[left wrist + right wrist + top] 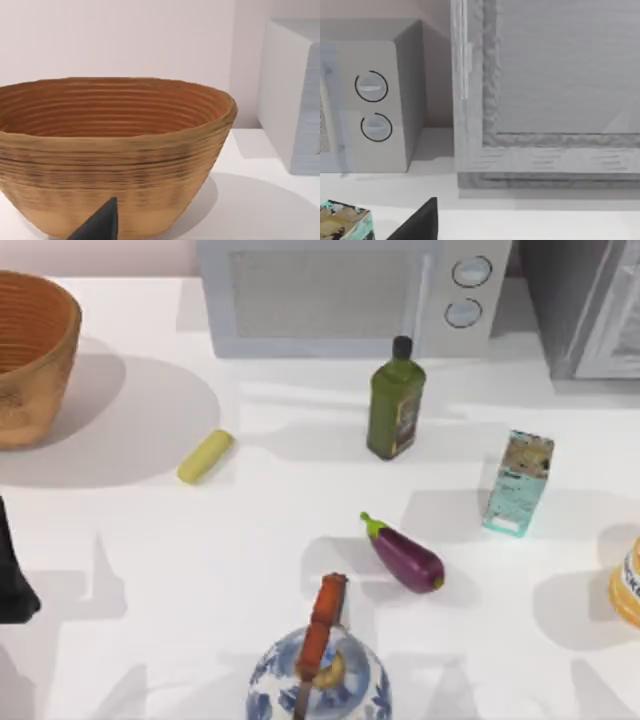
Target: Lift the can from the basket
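- Two hands are on the job, and neither has hold of anything that I can see. The left hand (100,225) hangs low, just in front of the wicker basket's (120,165) outer wall. Whether it is open or closed I cannot tell.
- The basket (35,360) stands at the far left corner of the desk (150,570), well apart from the rest of the clutter.
- The can is hidden. My guess is that it sits down in the bottom of the basket, masked by the tall near wall.
- From so low, the left hand would likely need to rise over the rim before it could go down for the can.
- The right hand (420,222) looks idle, facing the microwave (375,100) and a grey cabinet (545,100) near the teal carton (342,220); its state I cannot tell either.
- Olive oil bottle (396,400), yellow-green cylinder (205,457) and aubergine (405,555) all lie clear of that path.
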You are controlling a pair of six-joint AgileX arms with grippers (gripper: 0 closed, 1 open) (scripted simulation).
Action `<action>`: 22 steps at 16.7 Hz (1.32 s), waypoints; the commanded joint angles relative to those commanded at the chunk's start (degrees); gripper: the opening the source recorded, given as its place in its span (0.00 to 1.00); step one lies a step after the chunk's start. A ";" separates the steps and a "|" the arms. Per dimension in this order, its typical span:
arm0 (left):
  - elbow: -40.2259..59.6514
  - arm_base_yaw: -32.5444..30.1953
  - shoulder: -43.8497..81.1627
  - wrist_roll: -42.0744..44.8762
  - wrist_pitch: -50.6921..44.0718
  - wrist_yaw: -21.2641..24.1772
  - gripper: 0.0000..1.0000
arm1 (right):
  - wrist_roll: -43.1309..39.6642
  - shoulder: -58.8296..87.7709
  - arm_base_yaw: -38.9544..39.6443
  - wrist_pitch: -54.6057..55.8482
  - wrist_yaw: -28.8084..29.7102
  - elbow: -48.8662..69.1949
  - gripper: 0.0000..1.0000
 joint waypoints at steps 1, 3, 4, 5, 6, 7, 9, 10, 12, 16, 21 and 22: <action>0.00 0.00 0.00 0.00 0.00 0.00 1.00 | 0.00 0.00 0.00 0.00 0.00 0.00 1.00; 0.48 0.01 0.45 0.09 -0.28 0.02 1.00 | 0.00 0.00 0.00 0.00 0.00 0.00 1.00; 1.47 0.05 1.39 0.26 -0.85 0.05 1.00 | 0.00 0.00 0.00 0.00 0.00 0.00 1.00; 2.97 0.11 2.82 0.52 -1.71 0.10 1.00 | 0.00 0.00 0.00 0.00 0.00 0.00 1.00; 4.98 0.21 4.76 0.86 -2.86 0.15 1.00 | 0.00 0.00 0.00 0.00 0.00 0.00 1.00; 7.56 0.35 7.28 1.28 -4.35 0.20 1.00 | 0.00 0.00 0.00 0.00 0.00 0.00 1.00; 13.93 0.72 13.58 2.25 -8.00 0.32 1.00 | 0.00 0.00 0.00 0.00 0.00 0.00 1.00; 17.65 0.94 17.30 2.79 -10.15 0.38 1.00 | 0.00 0.00 0.00 0.00 0.00 0.00 1.00; 26.16 1.50 25.90 3.96 -15.08 0.51 1.00 | 0.00 0.00 0.00 0.00 0.00 0.00 1.00; 46.17 2.98 46.47 6.31 -26.75 0.80 1.00 | 0.00 0.00 0.00 0.00 0.00 0.00 1.00; 74.54 5.28 76.05 8.91 -43.18 1.36 1.00 | 0.00 0.00 0.00 0.00 0.00 0.00 1.00; 80.31 5.77 82.13 9.34 -46.50 1.51 1.00 | 0.00 0.00 0.00 0.00 0.00 0.00 1.00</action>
